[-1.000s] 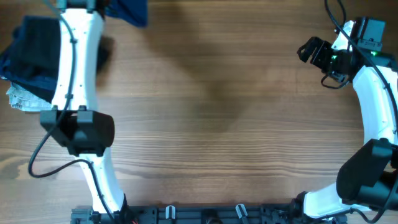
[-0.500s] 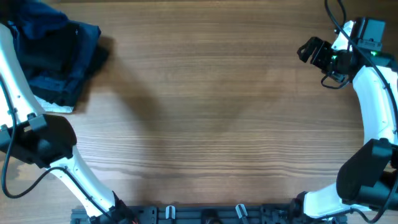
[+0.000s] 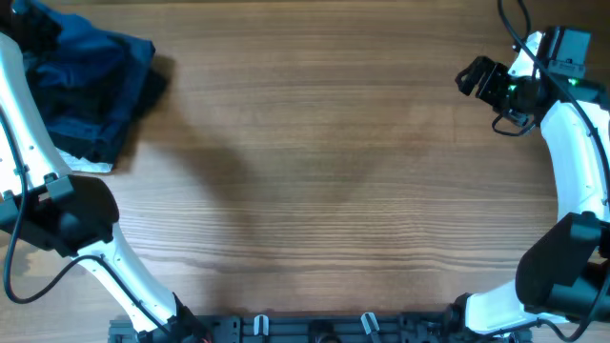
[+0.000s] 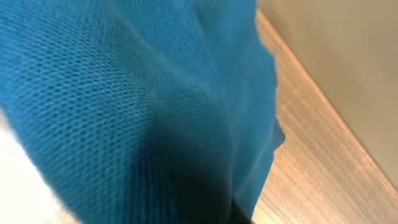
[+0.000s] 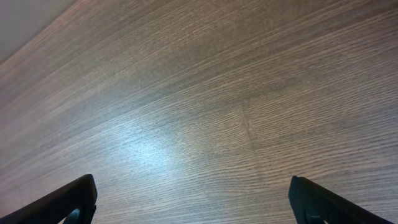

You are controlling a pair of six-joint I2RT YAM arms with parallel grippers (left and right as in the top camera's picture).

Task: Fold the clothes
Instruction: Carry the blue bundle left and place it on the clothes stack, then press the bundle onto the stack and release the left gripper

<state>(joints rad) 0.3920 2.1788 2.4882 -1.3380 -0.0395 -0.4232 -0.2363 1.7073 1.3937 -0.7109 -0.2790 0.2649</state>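
Note:
The clothes, a mid-blue T-shirt (image 3: 100,57), lie bunched on top of a pile at the table's far left corner. My left gripper (image 3: 27,17) is at that corner, right on the shirt. In the left wrist view the blue mesh fabric (image 4: 124,93) fills over half the picture and hides the fingers, and the gripper looks shut on it. My right gripper (image 3: 474,76) hovers at the far right over bare wood. It is open (image 5: 199,208), with both fingertips (image 5: 74,199) wide apart and nothing between them.
Darker navy garments (image 3: 81,129) lie under the shirt, and a small whitish cloth (image 3: 86,164) pokes out at the pile's near edge. The left arm (image 3: 57,210) runs along the table's left side. The table edge (image 4: 311,106) passes close beside the shirt.
My left arm swung from the top, left of centre, to the far left corner and brought the blue shirt onto the pile. The right arm has not moved.

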